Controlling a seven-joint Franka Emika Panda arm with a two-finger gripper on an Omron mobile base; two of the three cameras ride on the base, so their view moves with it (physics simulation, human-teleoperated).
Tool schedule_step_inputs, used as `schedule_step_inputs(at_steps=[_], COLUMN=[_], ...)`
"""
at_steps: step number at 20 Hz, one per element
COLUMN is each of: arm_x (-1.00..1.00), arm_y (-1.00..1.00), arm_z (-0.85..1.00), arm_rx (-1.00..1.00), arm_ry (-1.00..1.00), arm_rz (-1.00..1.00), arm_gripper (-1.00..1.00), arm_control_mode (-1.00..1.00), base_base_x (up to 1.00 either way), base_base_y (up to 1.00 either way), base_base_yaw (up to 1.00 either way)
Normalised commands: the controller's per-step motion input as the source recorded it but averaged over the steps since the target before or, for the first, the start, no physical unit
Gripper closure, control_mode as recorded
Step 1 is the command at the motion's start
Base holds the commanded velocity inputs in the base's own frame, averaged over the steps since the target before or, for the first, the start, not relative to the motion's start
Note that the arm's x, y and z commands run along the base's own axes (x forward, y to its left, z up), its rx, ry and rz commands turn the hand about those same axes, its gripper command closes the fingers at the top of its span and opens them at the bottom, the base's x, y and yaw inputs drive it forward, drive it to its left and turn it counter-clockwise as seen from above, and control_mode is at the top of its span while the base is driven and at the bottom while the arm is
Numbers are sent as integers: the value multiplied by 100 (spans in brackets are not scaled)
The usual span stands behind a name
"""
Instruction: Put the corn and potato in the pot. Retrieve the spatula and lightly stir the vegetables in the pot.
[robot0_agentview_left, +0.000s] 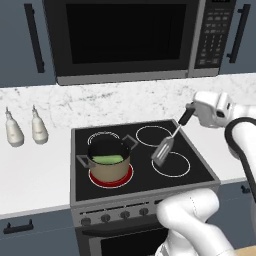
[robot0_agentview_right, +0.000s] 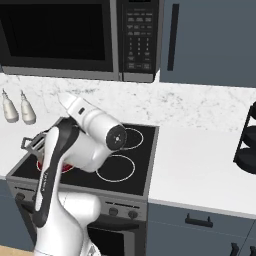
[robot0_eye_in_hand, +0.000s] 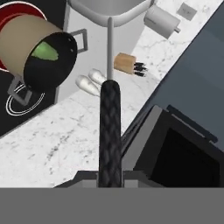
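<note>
Black stovetop (robot0_agentview_left: 145, 150) below, jaws pinch the spatula (robot0_agentview_left: 170, 141): textured dark handle, thin shaft, grey slotted head.

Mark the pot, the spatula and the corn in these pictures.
pot (robot0_agentview_left: 111, 170): left base view, on its tan outer wall.
spatula (robot0_agentview_left: 162, 150): left base view, on its grey slotted head.
corn (robot0_agentview_left: 108, 159): left base view, on the green husk inside the pot.

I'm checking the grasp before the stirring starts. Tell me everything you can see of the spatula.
The spatula has a flat grey slotted head, a thin pale metal shaft and a dark textured grip. The pincer is shut on that grip. It hangs tilted in the air, head down and left, above the stovetop to the right of the pot, touching nothing else.
</note>
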Motion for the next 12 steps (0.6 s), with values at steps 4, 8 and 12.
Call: schedule_step_inputs(at_steps=[4,8,12], arm_x=[9,34,22], arm_y=[49,62,39], arm_z=[34,1,0], arm_rx=[-6,-13,-12], arm_ry=[-44,-37,-19], arm_rz=[18,13,1], arm_gripper=[100,100,100], arm_control_mode=[-100,-100,-100], base_base_x=[0,0,0], base_base_y=[0,0,0], base_base_yaw=[0,0,0])
